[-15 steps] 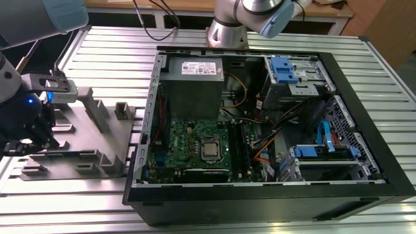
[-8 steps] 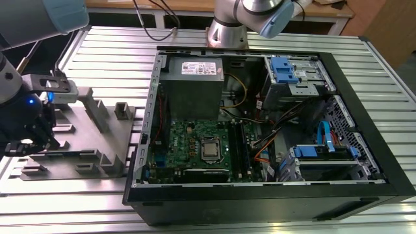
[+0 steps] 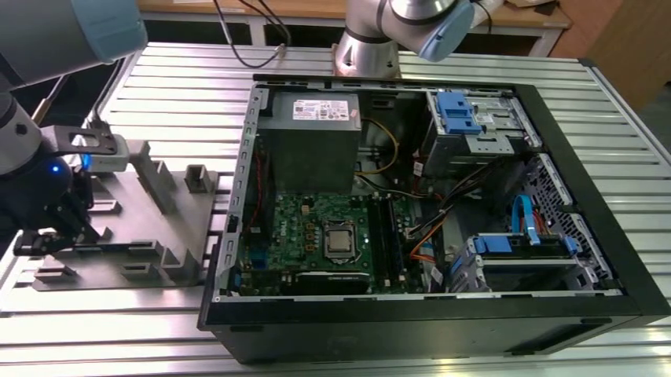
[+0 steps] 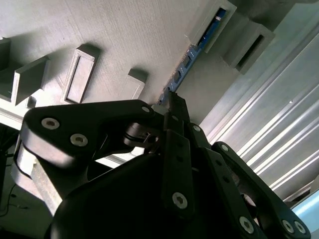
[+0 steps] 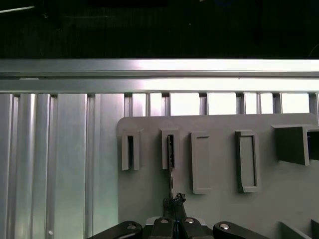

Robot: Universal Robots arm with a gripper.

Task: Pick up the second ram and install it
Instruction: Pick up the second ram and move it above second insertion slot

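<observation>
Second wrist view: the gripper (image 4: pixel 172 102) is down on the grey fixture block (image 4: pixel 114 35), its black fingers (image 4: pixel 175 144) drawn narrow and pinched on the near end of the memory stick (image 4: pixel 185 64). The stick is a thin dark blue-black strip standing on edge on the block's face. From the fingertips it runs straight to a raised pocket (image 4: pixel 215 20), where its far end is seated and a patch of brighter blue shows. In the first wrist view the stick appears edge-on as a thin dark line between the fingertips and a narrow pocket (image 5: pixel 170 149). That pocket is the second in a row of upright pockets, counted from the block's edge next to the bare slats of the worktop (image 5: pixel 60 164). The neighbouring pocket (image 5: pixel 129 152) nearer that edge is a dark slot; its contents cannot be made out. In the exterior view the block lies near the worktop's edge on the exterior view's left, with the arm's (image 3: pixel 63 31) dark wrist end low over it. The open computer case (image 3: pixel 618 259) lies just beside the block, on the exterior view's right. Inside the case the green motherboard (image 3: pixel 304 236) lies flat at the side nearest the block, with the grey power supply (image 3: pixel 309 149) next to it. The stick is at the fixture block, well apart from the motherboard.
</observation>
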